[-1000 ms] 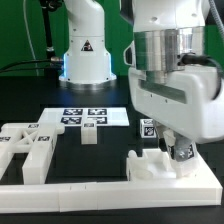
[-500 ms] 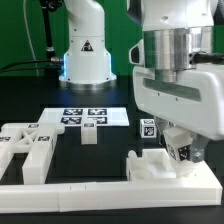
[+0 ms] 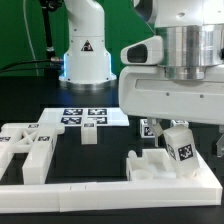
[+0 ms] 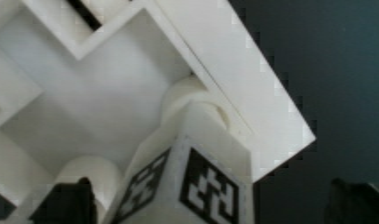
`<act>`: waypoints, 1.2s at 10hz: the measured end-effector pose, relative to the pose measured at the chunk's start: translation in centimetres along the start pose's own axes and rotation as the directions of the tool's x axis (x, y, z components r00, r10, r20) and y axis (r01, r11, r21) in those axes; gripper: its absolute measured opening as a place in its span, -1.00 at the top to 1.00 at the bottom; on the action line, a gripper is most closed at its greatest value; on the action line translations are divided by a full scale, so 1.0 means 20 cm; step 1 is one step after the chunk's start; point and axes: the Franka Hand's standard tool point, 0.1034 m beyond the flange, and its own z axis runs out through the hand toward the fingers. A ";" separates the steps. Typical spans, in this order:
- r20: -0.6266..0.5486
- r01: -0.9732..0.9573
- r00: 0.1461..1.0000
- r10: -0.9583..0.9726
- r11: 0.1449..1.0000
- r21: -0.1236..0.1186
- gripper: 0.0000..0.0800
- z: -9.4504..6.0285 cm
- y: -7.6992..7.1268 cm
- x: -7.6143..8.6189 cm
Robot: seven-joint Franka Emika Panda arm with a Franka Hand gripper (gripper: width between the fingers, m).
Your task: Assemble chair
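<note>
Just released: gripper [image 3: 170, 128] now spread wide around the tagged post [image 3: 181, 147], left leaning in the chair's seat piece [image 3: 148, 166] by the table's [image 3: 25, 100] near edge, toward the exterior view's right, against the rail [image 3: 100, 186]. Probably means post placed but not yet seated straight. Hanging straight down above the post, fingers either side, touching nothing.

In the exterior view, bare dark table [image 3: 112, 148] is lying open at nine o'clock from my gripper [image 3: 163, 133], as far as the small white block [image 3: 88, 135]. At six o'clock the chair piece [image 3: 155, 168] and the long white rail [image 3: 100, 188] are blocking me. A tagged post [image 4: 204, 185] is leaning between my wide-apart fingers [image 4: 70, 200].
</note>
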 end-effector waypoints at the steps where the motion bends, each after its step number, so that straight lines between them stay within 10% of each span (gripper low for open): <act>1: -0.001 0.211 0.978 -0.211 0.977 -0.006 -0.62 0.00 0.03 0.02; 5: 0.000 0.397 0.918 -0.397 0.918 -0.005 -0.62 0.01 0.05 0.03; 9: 0.000 0.253 0.967 -0.253 0.967 -0.003 0.30 0.01 0.05 0.03; 12: -0.004 0.087 0.996 -0.087 0.996 -0.009 0.30 0.01 0.06 0.05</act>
